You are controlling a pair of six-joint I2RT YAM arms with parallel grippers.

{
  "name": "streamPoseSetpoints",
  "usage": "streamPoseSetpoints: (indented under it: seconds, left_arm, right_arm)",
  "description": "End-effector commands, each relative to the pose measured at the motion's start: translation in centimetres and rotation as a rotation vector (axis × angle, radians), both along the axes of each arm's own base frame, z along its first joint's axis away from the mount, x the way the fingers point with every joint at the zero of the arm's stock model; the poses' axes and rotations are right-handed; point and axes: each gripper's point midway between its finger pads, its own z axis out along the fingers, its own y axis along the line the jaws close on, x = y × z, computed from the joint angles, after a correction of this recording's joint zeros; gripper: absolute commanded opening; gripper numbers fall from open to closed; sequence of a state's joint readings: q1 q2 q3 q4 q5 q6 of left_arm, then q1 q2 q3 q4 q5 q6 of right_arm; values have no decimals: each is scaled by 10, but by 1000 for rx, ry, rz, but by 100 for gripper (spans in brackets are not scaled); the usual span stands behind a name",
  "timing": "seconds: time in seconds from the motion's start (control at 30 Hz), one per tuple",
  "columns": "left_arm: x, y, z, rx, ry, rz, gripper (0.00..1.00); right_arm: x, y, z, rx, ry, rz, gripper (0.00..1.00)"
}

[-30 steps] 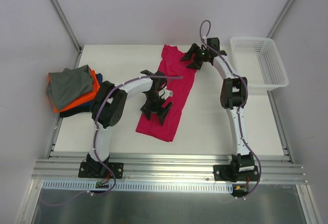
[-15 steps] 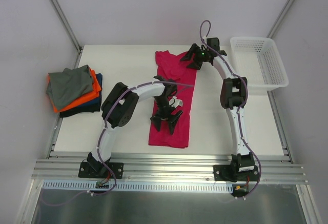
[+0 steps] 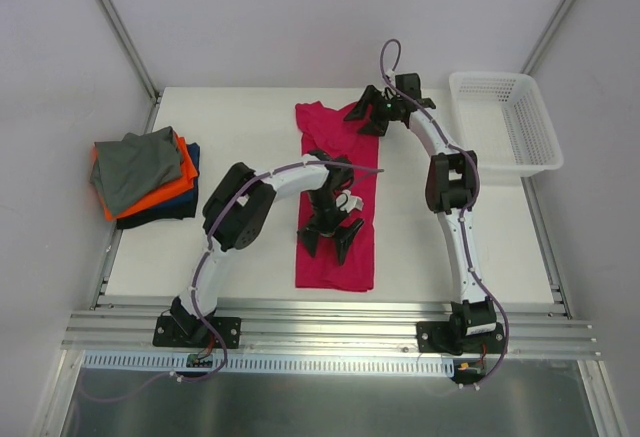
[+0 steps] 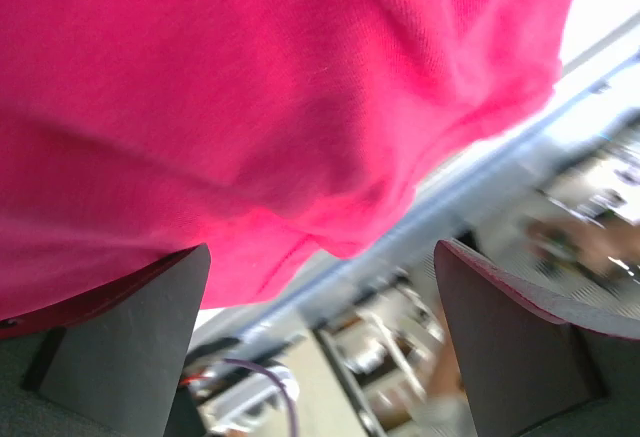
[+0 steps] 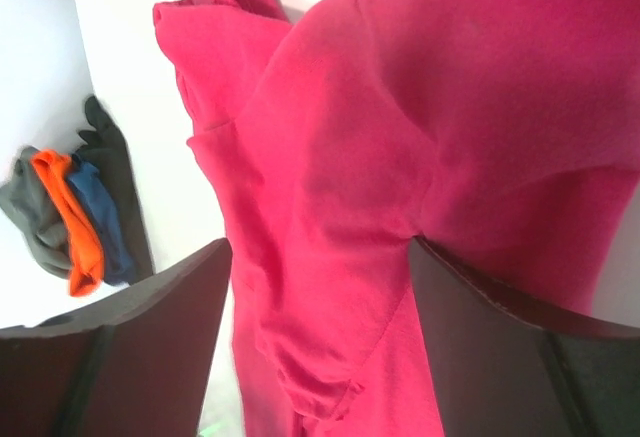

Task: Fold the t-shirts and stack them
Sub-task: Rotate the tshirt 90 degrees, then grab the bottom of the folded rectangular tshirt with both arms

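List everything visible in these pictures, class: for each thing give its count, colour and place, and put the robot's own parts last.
t-shirt laid out: one, magenta-pink, middle of the table, lengthways from front to back
folded t-shirts: one stack, grey on top, then orange, blue and a darker one beneath, left edge of the table
basket: one, white mesh, far right corner
table: one, white
rail: one, metal, near edge under the arm bases
left arm and right arm: two, white and black
left end effector: one, black, jaws open, over the magenta shirt's near half
right end effector: one, black, jaws open, at the shirt's far end
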State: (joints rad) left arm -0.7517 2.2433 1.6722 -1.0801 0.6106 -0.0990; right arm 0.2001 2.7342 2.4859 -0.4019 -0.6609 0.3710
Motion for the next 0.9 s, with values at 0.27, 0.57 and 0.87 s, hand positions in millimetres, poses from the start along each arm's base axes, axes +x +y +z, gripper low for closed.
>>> streamPoseSetpoints:
  seconds: [0.27, 0.57, 0.87]
  left_arm:
    - [130, 36, 119, -41, -815, -12, 99]
    - [120, 96, 148, -91, -803, 152, 99]
    - [28, 118, 98, -159, -456, 289, 84]
  right_arm:
    - [-28, -62, 195, -258, -439, 5, 85]
    - [-195, -85, 144, -218, -27, 49, 86]
    - [-371, -78, 76, -300, 216, 164, 82]
